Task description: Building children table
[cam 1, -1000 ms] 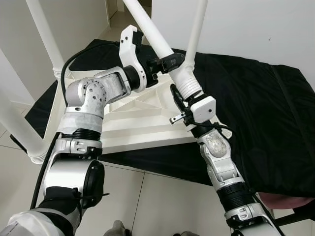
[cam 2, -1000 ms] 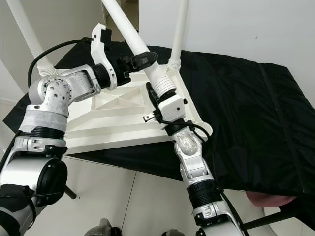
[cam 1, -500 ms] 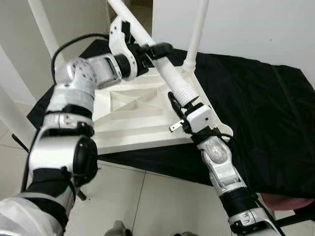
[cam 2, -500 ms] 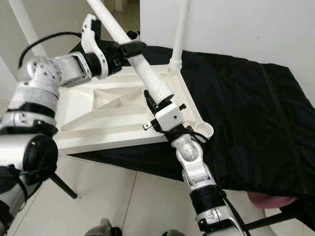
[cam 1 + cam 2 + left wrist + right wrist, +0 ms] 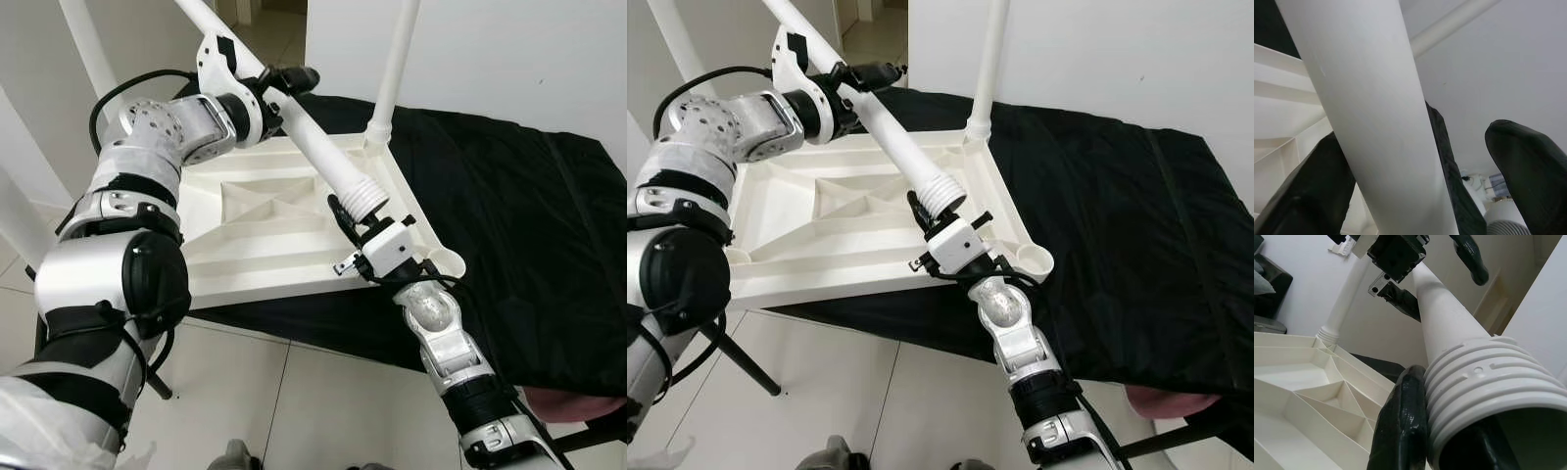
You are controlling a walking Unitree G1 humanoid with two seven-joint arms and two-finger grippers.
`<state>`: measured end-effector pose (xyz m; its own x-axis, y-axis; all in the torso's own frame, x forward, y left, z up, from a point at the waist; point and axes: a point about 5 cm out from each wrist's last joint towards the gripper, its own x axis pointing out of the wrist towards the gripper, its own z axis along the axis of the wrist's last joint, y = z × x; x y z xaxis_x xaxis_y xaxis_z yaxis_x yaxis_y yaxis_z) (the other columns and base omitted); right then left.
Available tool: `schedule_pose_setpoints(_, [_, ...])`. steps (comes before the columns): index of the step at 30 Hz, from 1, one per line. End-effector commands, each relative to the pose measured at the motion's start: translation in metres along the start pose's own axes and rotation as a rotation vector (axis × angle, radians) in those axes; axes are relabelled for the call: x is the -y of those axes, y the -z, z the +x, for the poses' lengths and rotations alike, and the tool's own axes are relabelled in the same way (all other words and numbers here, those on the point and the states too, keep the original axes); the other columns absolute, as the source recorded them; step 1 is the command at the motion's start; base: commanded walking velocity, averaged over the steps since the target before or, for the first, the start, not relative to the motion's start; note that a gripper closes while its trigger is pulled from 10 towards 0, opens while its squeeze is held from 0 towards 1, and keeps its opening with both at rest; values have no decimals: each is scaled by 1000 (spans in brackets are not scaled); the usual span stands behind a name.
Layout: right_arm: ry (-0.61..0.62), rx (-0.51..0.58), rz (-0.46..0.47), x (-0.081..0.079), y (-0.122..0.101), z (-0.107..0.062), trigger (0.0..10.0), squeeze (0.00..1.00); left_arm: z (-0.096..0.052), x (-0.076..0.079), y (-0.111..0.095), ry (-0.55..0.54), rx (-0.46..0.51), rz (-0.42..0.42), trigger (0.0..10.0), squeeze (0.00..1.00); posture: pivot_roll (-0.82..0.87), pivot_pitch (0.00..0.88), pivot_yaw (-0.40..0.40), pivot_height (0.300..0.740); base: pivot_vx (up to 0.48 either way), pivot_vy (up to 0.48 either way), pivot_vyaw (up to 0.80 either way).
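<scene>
The white children's table (image 5: 255, 245) lies upside down on a black cloth (image 5: 519, 215). A loose white table leg (image 5: 318, 147) slants across it, its threaded end (image 5: 939, 193) hanging low over the near right side, a short way from an empty corner socket (image 5: 446, 261). My right gripper (image 5: 358, 211) is shut on that threaded end, with one finger (image 5: 1400, 421) pressed against the ribs. My left gripper (image 5: 289, 83) is higher up the leg and open around it. The leg rests on one finger (image 5: 1308, 196), and the other finger (image 5: 1528, 166) stands apart.
A fitted leg (image 5: 397, 59) rises from the table's far right corner. Two more legs (image 5: 83, 44) stand at the left. A white wall runs behind the cloth. Tiled floor (image 5: 294, 392) lies below the near edge, with a pinkish object (image 5: 568, 401) at the lower right.
My left gripper has moved up the leg, away from the threaded end. The leg now slants more to the left, and my right gripper has kept its threaded end about where it was.
</scene>
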<state>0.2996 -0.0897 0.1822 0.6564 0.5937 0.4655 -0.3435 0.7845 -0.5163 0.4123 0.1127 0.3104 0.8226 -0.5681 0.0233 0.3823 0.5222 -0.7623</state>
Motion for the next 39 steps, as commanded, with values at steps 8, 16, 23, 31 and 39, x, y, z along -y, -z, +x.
schedule_pose_setpoints(8, [-29,-3,-12,-6,3,-1,10000,0,-3,3,-14,7,69,-66,0,0,-8,0,30,740,0,0,0])
schedule_pose_setpoints(16, [-22,-3,-18,-5,3,0,10000,0,-3,-1,-16,-16,87,-98,0,0,-5,0,29,740,0,0,0])
schedule_pose_setpoints(23, [-3,-1,-26,-5,4,-1,10000,0,-3,-3,-16,-22,95,-128,0,0,-8,0,30,740,0,0,0])
schedule_pose_setpoints(31, [51,2,12,-3,3,-7,10000,1000,-4,-6,-14,-14,73,-153,10000,0,-8,0,30,740,0,0,0])
schedule_pose_setpoints(39, [98,6,-15,1,2,-15,10000,1000,-7,-11,-16,-46,85,-174,10000,0,-12,0,39,740,0,0,0])
